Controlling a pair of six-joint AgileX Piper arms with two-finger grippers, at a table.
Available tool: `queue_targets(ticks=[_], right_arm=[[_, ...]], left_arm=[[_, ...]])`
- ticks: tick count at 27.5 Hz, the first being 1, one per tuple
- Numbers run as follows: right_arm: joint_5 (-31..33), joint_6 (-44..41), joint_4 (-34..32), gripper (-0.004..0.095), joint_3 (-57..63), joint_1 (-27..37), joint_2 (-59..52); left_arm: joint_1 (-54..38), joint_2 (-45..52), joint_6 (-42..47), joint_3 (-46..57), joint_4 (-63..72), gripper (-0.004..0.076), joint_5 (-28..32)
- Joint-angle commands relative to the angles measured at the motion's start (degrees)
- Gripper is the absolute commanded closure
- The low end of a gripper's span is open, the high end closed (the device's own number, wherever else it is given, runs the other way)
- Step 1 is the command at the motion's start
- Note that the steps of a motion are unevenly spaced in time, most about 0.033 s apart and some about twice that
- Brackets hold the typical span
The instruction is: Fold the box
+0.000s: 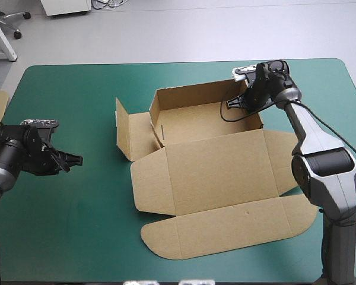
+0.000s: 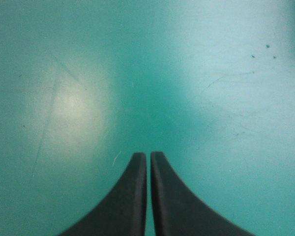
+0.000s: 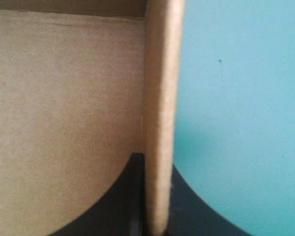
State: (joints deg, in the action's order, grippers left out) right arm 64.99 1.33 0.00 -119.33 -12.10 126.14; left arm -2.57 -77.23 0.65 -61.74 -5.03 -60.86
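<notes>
Brown board: the box point(image 1: 213, 172) sits mid-table, tray part toward 12 o'clock, walls up, lid flat toward 6 o'clock.
Tray inside: bare board floor; one black finger of the right gripper point(image 1: 234, 104).
Right gripper: pinched on the tray's 3 o'clock wall.
Left gripper point(image 1: 76, 160): fingers together, holding nothing, over the teal-green cover point(image 1: 77, 225) at 9 o'clock.

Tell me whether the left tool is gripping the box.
No: the left tool hangs shut over bare teal-green cover, apart from the box.
</notes>
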Motion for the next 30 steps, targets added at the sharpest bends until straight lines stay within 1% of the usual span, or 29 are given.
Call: queue_targets(ticks=[1,8,14,20,23,25,28,30], right_arm=[[0.7,0.4,-2.3,0.0941,-1.7,0.3,-4.0],[1.4,-0.1,-2.3,0.0942,-1.7,1.8,-10.1],[3.0,0.8,0.0,0.0942,-1.7,4.6,-15.6],[5.4,3.1,4.7,0.0942,-1.5,7.4,-21.1],[5.6,3.1,4.8,0.0942,-1.5,7.9,-23.5],[5.6,3.8,6.9,0.0942,-1.3,8.6,-25.4],[5.6,5.5,13.0,0.0942,-0.2,10.2,-27.9],[5.7,5.7,13.5,0.0942,0.3,10.6,-29.2]], left_arm=[[0.1,1.5,0.0,-1.7,-0.2,0.0708,0.7],[0.1,1.5,0.0,-1.7,-0.3,0.0708,1.9],[0.1,1.5,0.1,-1.7,-0.1,0.0708,6.1],[0.1,1.2,1.2,-1.7,2.9,0.0709,14.0],[0.0,-0.3,1.2,-1.7,6.1,0.072,18.9],[0.0,-2.2,1.2,-1.7,8.8,0.072,22.0],[0.0,-5.6,0.4,-1.7,15.1,0.072,25.3],[0.0,-7.9,-2.5,-1.7,22.0,0.072,26.5]])
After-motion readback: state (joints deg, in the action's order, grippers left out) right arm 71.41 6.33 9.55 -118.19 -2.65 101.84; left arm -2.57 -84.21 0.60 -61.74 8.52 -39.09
